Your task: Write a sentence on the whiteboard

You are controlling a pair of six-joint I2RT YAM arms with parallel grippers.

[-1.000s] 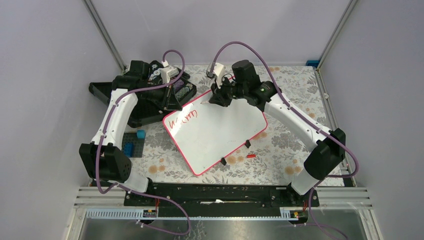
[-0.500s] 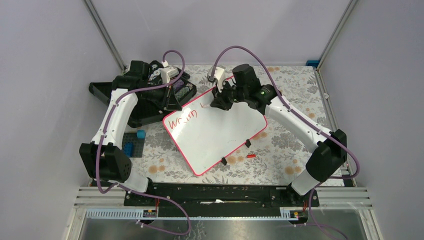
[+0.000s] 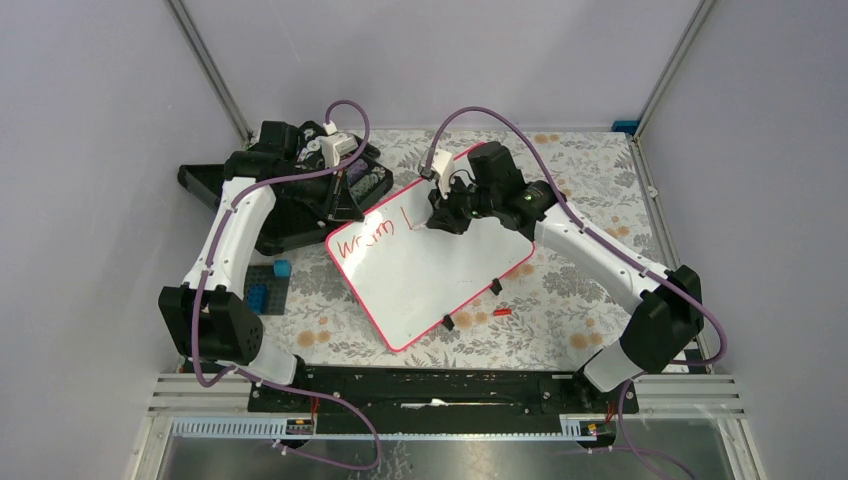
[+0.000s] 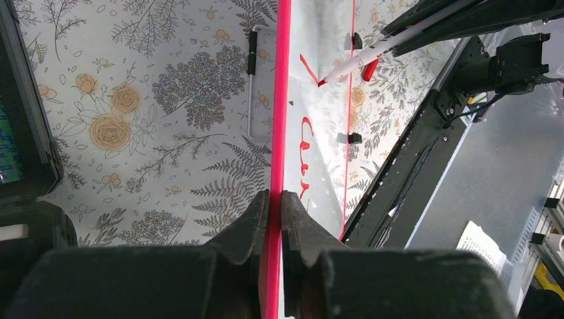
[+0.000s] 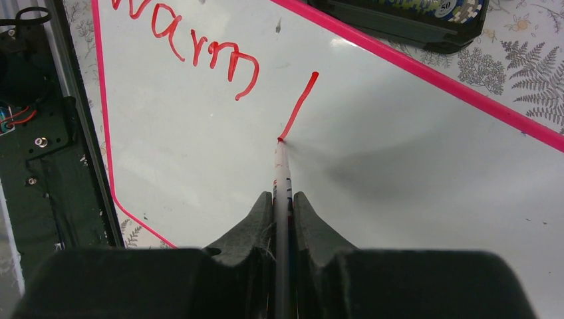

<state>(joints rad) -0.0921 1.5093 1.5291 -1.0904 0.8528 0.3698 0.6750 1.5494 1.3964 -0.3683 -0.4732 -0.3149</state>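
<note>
Whiteboard [image 4: 329, 159] in left gripper [image 4: 275, 194], marker [image 5: 282, 163] in right gripper [image 5: 282, 198]

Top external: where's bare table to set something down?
Bare table between the near-left edge of the whiteboard and the base rail, and at the far right corner behind the right arm. Crowded far left: black case, left hand clamped on the board's rim, blue blocks.

We have the left arm folded elbow-up, left tool [image 4: 275, 197] pinched tight on the whiteboard [image 4: 284, 100] rim; right arm stretched forward and inward, right tool [image 5: 283, 199] clamped around the marker [image 5: 282, 166], angled down
</note>
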